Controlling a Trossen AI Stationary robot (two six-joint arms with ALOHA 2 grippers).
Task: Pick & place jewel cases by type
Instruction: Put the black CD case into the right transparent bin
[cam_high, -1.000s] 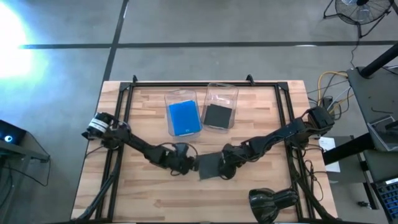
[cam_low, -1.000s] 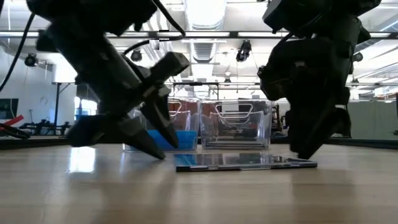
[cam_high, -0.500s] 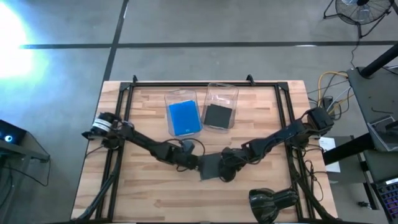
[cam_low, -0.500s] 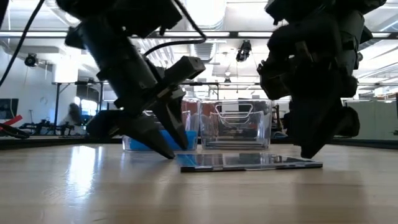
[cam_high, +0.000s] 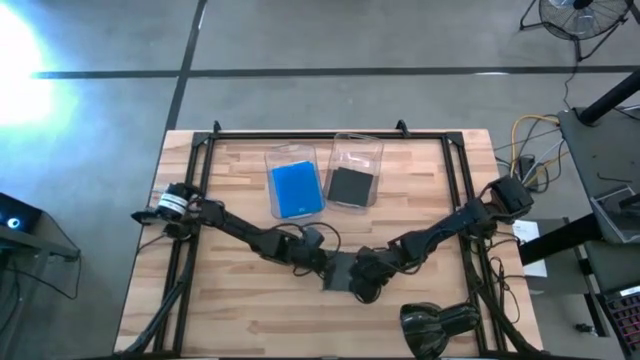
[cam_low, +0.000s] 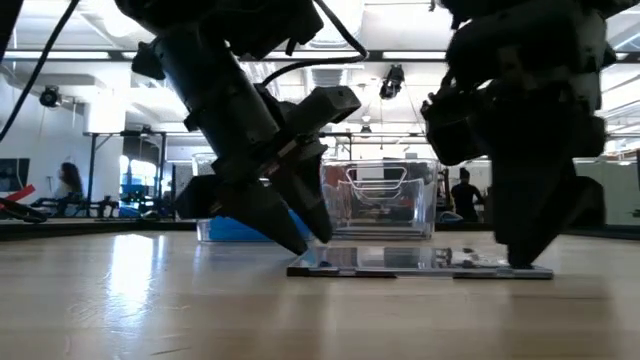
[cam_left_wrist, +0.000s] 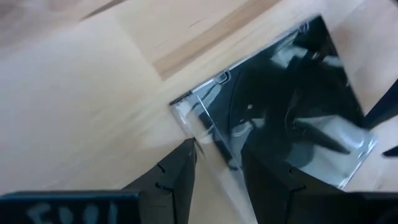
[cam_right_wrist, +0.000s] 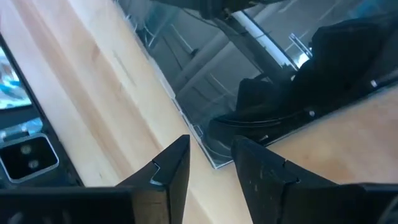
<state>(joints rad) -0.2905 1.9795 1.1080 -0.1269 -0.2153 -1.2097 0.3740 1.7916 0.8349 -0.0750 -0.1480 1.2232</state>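
Observation:
A dark jewel case lies flat on the wood near the table's middle. My left gripper slants down at its left edge, and my right gripper at its near right corner. Both are open, and each has its fingers astride the case's rim. At the back, a blue jewel case lies in the left clear tray. Another dark jewel case lies in the right clear tray. My left gripper has the case's clear left edge between its open fingers, one finger over the lid and the other on the wood beside it. It slants down from the table's left. The case stays flat on the table. My right gripper stands astride the case's corner, one finger over the lid and the other outside the edge. It slants down from the right. Whether it touches, I cannot tell.
Black frame rails run along the table's left, right and far sides. A dark round lamp-like object sits at the near right corner. Bare wood lies at the near left. A person shows far off in the room.
My left gripper has gone toward the table's right edge, up to the case's left edge, and has rolled about its own line. My right gripper has gone toward the near edge and down, along the case's right side. The case has shifted a little on the wood.

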